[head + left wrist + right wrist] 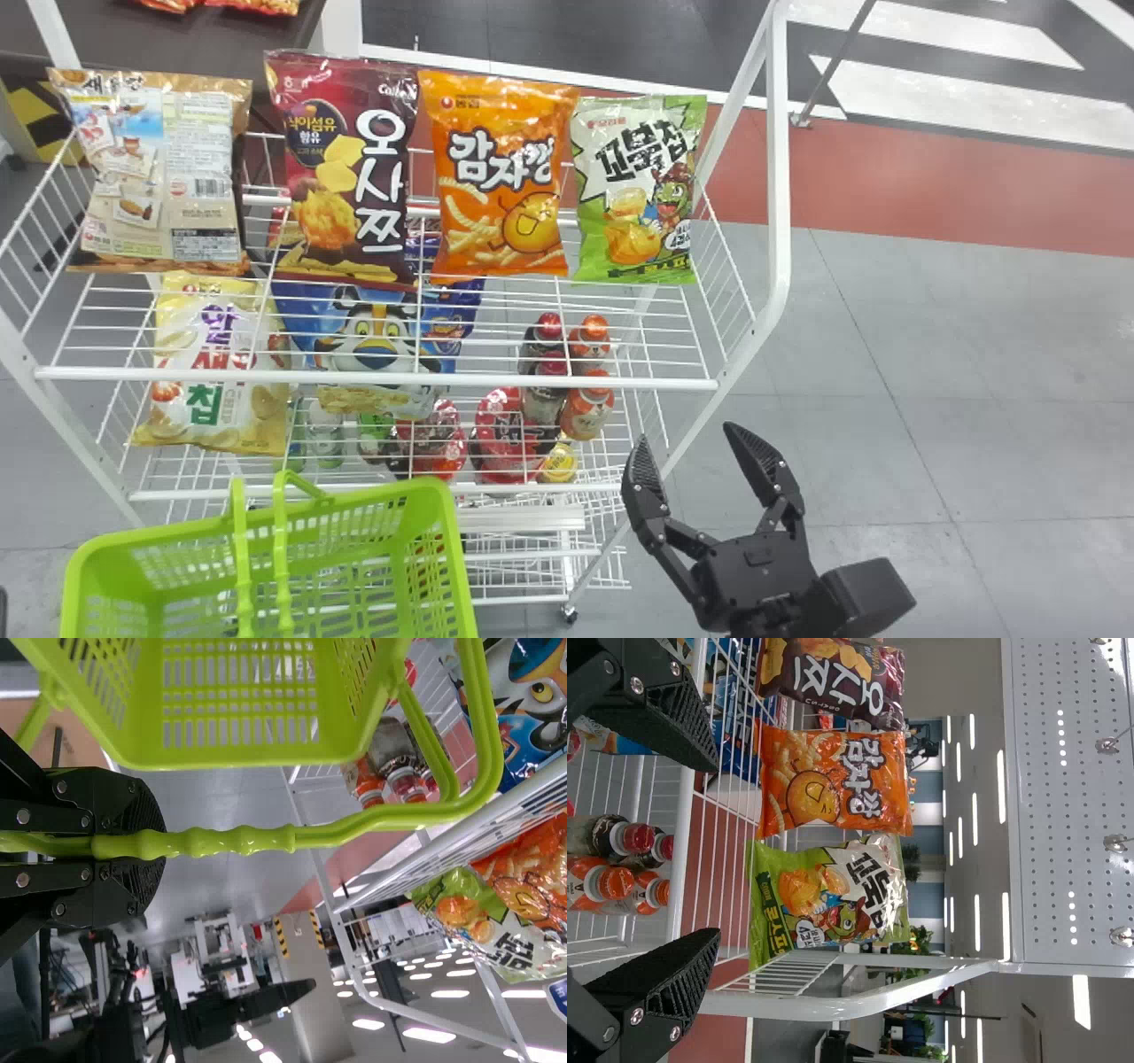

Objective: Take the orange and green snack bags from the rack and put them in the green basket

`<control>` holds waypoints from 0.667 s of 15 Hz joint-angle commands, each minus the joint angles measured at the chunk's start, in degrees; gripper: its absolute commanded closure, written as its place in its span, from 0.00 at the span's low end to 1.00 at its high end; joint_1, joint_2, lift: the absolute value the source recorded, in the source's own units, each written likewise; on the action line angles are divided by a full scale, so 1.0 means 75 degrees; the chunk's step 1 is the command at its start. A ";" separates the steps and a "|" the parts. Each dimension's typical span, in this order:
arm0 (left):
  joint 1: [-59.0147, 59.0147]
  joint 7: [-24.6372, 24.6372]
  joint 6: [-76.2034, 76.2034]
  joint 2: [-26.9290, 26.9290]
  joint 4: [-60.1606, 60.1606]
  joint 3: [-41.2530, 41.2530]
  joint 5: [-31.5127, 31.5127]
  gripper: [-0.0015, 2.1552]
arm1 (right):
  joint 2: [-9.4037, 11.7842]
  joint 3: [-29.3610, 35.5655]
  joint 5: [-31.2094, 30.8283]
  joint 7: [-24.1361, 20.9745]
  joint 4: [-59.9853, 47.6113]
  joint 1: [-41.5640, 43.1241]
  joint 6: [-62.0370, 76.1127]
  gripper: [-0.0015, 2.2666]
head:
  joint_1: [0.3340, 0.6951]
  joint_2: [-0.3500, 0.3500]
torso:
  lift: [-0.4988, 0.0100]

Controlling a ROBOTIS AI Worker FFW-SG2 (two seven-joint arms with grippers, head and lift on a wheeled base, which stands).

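Shop-like spot — rack [620,383], snack bags [500,177]

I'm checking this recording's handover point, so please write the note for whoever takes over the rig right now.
Left gripper: shut on the handle of the green basket, holding it in front of the rack.
Right gripper: open, nothing between its fingers, near the rack's right side.
Bags: orange and green side by side on the top shelf, green at the right end.
Done: basket held; neither bag is in it.
Left: pick both bags and put them in the basket.
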State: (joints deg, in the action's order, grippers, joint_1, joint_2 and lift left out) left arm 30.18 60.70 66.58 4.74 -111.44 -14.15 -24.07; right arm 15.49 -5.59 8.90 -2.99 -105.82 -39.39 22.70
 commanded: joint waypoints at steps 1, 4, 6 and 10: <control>-0.0156 0.0215 0.0891 0.0001 0.0023 -0.0281 -0.0142 1.00 | 0.0010 -0.0051 -0.0050 0.0000 0.0023 0.0002 -0.0045 0.08 | 1.00 0.16 | 0.98; -0.0274 0.0426 0.2298 0.0083 -0.0048 -0.0738 -0.0529 1.00 | 0.0021 -0.0086 -0.0109 0.0000 0.0011 0.0002 -0.0021 0.07 | 1.00 0.18 | 0.98; -0.0297 0.0602 0.2555 0.0130 -0.0048 -0.0984 -0.0716 1.00 | 0.0045 -0.0098 -0.0144 0.0000 0.0011 0.0002 -0.0068 0.07 | 1.00 0.21 | 0.98; -0.0508 0.0531 0.3127 0.0142 -0.0083 -0.1090 -0.0857 1.00 | 0.0068 -0.0215 -0.0249 0.0012 0.0047 0.0026 -0.0138 0.07 | 1.00 0.26 | 0.98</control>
State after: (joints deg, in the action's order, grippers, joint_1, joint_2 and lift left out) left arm 27.43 65.64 88.14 5.76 -111.94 -22.39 -30.45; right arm 15.90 -6.92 7.33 -2.90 -105.63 -39.31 21.76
